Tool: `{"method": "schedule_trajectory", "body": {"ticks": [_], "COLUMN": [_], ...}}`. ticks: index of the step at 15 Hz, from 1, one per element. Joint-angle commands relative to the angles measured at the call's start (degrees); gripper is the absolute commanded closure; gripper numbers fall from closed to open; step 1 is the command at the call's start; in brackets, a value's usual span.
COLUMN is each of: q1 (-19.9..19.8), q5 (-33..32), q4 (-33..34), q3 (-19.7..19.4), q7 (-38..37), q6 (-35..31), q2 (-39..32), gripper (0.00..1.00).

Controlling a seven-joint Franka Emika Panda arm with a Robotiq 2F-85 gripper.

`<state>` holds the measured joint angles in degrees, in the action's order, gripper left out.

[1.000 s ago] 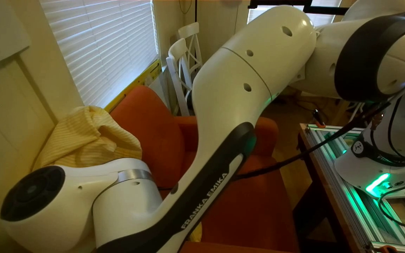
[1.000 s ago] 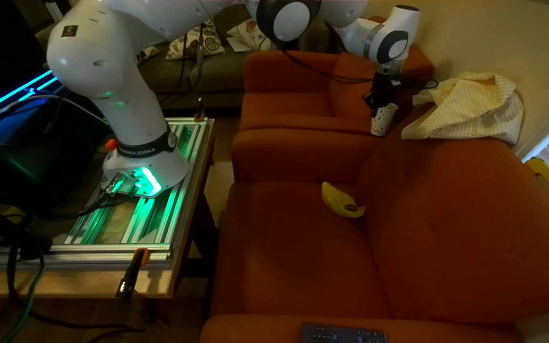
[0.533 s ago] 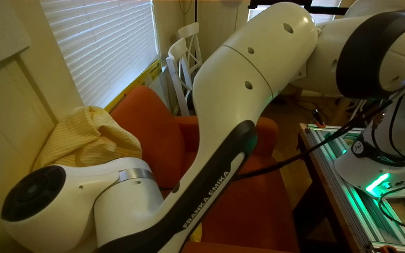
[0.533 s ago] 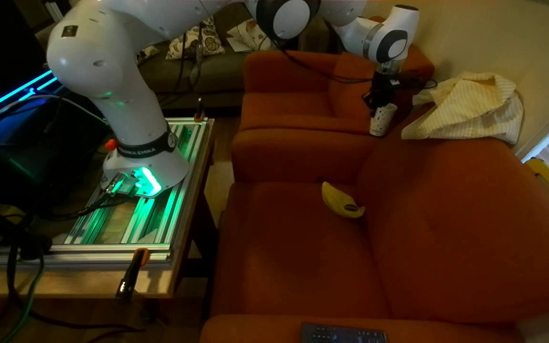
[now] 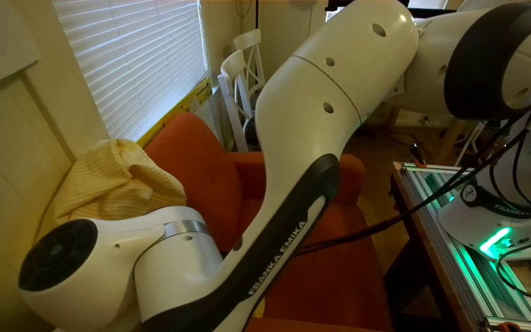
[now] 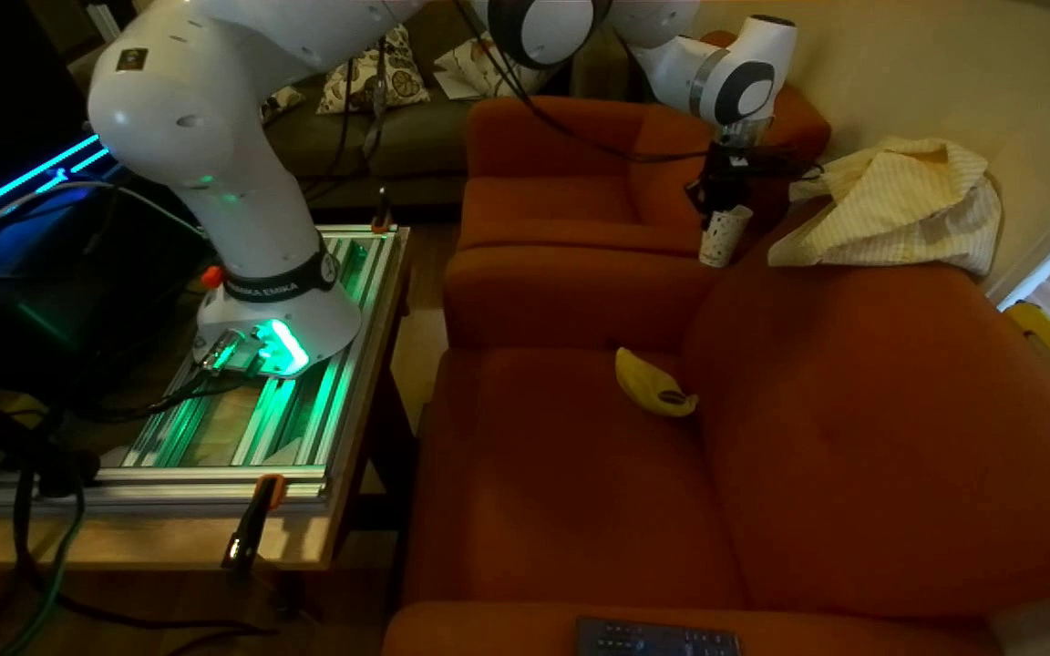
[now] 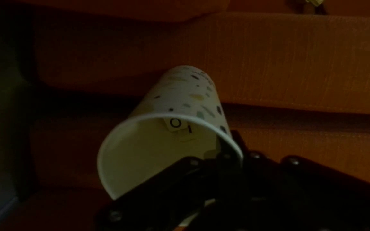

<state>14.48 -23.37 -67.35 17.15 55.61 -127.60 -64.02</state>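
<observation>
Left to right in an exterior view, we've got the robot's base [image 6: 311, 319] glowing green on its metal frame [image 6: 197, 490]; then the orange couch [image 6: 571, 483], with a yellow banana [image 6: 648, 384] lying on it near the backrest [image 6: 899, 437]; then, farther back by the far armrest [image 6: 561, 292], the speckled cup [image 6: 724, 239], hanging at the end of the arm [image 6: 682, 80]; then a striped yellow cloth [image 6: 899, 210] over the far end of the backrest, near the cup but apart from it, as far as we can see. Wrist view, same direction: the cup's open mouth comes first, with a little lettered tile [image 7: 175, 123] down inside; then the gripper [image 7: 231, 147], clenched on the cup's wall at the right side of the rim, one finger in and one out. We reckon everything hinges on that off-centre pinch; the cup sits mostly left of the fingers in that view, its long axis running away from the tool, mouth toward the wrist, bottom pointing off and leaning a bit from plumb; there's only one arm, so nothing else is nearer; whether the bottom brushes the couch, we can't tell.
</observation>
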Motion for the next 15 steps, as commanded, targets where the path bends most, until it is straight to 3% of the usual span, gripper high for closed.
{"method": "schedule_trajectory", "body": {"ticks": [1,3,4,7,8,9,11,15], "q1": [-0.95,-1.29,-1.55,-2.15,-2.35,-2.57,-2.95,-2.00], "q5": [0.66,0.61,0.65,0.63,0.63,0.59,0.52,3.40], "q4": [-4.73,-5.76,-6.39,-8.49,-9.17,-10.03,-11.67,-14.64], "q3": [0.09,0.29,0.41,0.49,0.50,0.49,0.50,-1.53], "q7": [-3.18,-3.84,-4.01,-4.91,-5.19,-5.50,-6.03,-5.57], "q6": [-1.49,-2.26,-2.81,-4.06,-4.45,-4.95,-5.54,-7.37], "q2": [2.61,3.09,3.44,4.71,5.07,5.56,6.51,8.34], "gripper": [0.73,0.73,0.99,0.99,0.95,0.73,0.69,0.44]}}
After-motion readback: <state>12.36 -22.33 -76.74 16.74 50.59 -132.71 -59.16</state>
